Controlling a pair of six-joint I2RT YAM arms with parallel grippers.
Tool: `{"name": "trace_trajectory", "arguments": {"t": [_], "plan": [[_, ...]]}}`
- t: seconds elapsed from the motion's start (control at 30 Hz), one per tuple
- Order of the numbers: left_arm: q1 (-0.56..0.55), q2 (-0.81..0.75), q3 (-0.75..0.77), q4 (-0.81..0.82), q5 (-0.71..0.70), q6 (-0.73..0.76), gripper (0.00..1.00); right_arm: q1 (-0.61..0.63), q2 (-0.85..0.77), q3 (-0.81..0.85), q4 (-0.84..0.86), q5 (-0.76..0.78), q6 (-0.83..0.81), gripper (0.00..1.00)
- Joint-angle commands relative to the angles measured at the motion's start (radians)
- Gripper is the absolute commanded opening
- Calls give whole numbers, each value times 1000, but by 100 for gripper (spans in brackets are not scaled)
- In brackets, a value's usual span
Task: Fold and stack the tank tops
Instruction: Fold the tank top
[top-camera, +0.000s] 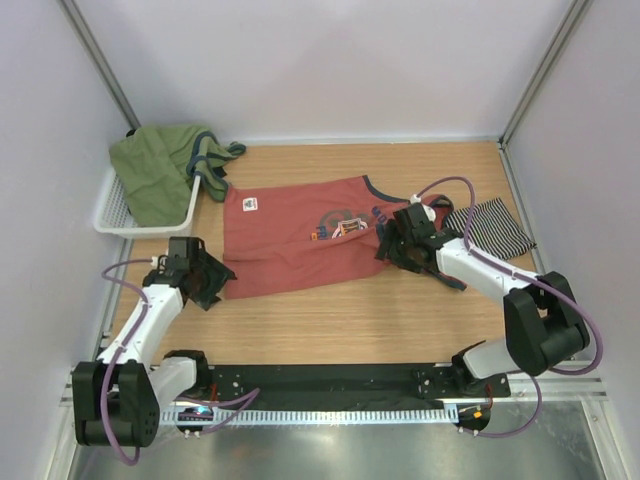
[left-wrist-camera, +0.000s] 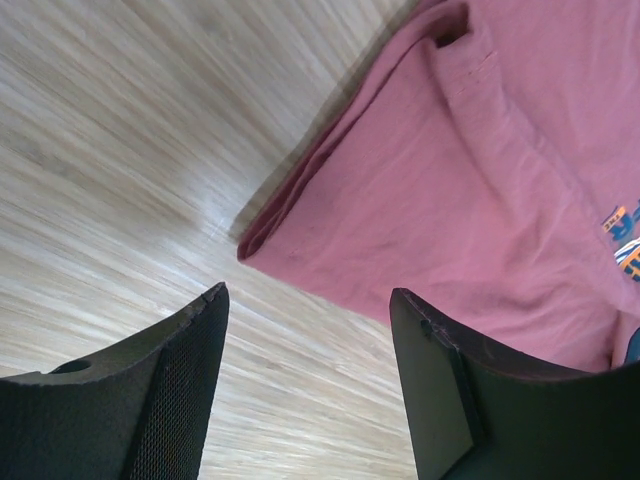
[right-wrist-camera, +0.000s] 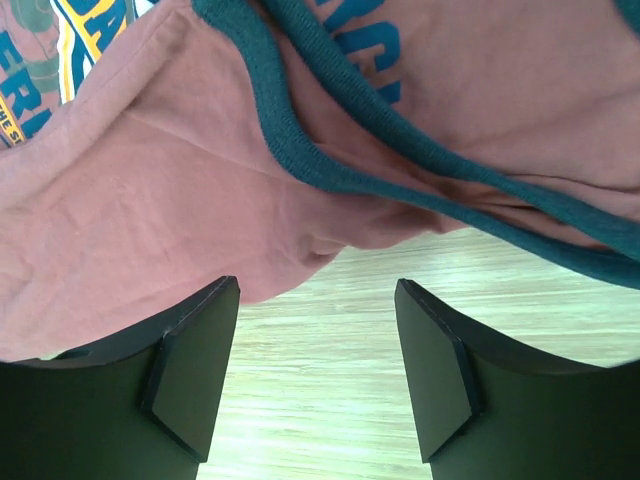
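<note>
The salmon-red tank top (top-camera: 300, 240) lies across the middle of the table, folded lengthwise, its teal-trimmed neck to the right. My left gripper (top-camera: 215, 285) stands open just off its lower left corner, and the left wrist view shows that folded corner (left-wrist-camera: 480, 190) beyond the empty fingers (left-wrist-camera: 190, 380). At the neck end my right gripper (top-camera: 392, 245) is open too, with the red cloth and teal trim (right-wrist-camera: 300, 140) just past its fingertips. The striped tank top (top-camera: 492, 228) lies folded at the right.
A white basket (top-camera: 115, 215) at the back left holds green clothes (top-camera: 165, 165) that spill over its rim. White walls close in the table on the left, back and right. The arm bases sit on a black rail along the near edge.
</note>
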Motion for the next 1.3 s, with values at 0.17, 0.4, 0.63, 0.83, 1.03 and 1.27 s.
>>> {"name": "trace_trajectory", "arguments": {"t": [0.17,0.4,0.63,0.83,1.03,1.27], "plan": [[-6,59,-40,81,56,-17,67,-2,80,-3,126,-39,58,67],[-9,177,-34,127,36,-23,60,-2,137,-1,155,-7,71,60],[-8,242,-34,165,-34,-23,1,15,129,-18,146,33,70,70],[50,204,-11,73,-153,-27,0,15,114,-30,76,124,62,76],[280,171,-28,59,-55,28,0,14,58,-41,-6,265,68,91],[353,196,5,53,-22,71,0,-6,-3,-9,-95,317,27,95]]}}
